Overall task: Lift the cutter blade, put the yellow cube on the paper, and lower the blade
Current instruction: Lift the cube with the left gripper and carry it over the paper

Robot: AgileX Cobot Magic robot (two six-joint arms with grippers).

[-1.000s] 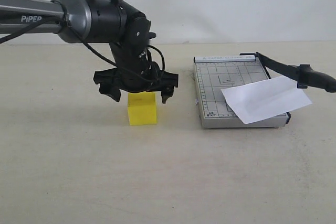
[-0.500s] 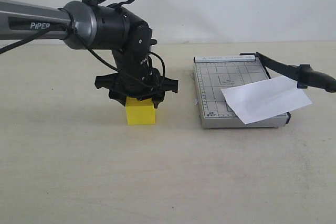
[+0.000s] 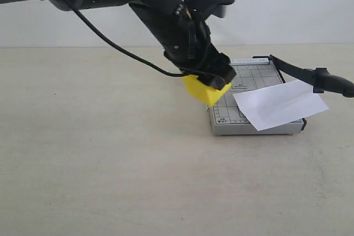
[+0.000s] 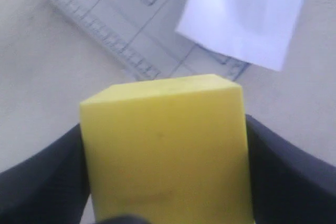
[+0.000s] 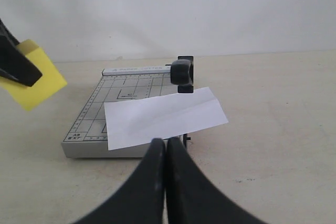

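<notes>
Left claw: the left gripper (image 3: pixel 207 83) pinches the yellow cube (image 3: pixel 206 91) between its two black fingers (image 4: pixel 44 182), one on each opposite side face; it hangs from the arm that reaches in from the far left.
Left claw, wrist view: the left gripper (image 4: pixel 165 184) fills the lower part of the picture, with the cube (image 4: pixel 165 140) wedged between the finger pads.
Right claw: the right gripper (image 5: pixel 165 150) has its fingers pressed together with nothing between them; it is held well above the table, just near of the trimmer, and does not show in the exterior view.
Yellow cube: off the table (image 3: pixel 110 164), tilted with one corner down, at the left edge of the trimmer base (image 3: pixel 249 78). It is apart from the paper (image 3: pixel 279 103). The right wrist view also shows the cube (image 5: pixel 37 80) in the air, left of the board.
Cutter blade: the cutter blade (image 3: pixel 301 73) stands lifted off the board, running from its hinge at the far right corner out to the right, its thick handle above the paper's right corner. From the right wrist the handle (image 5: pixel 181 72) shows end-on, above the sheet.
Paper: the white sheet lies askew on the near right part of the grey gridded board, overhanging its near and right edges, with a faint crease along its length.
Trimmer base: flat on the table, right of centre.
</notes>
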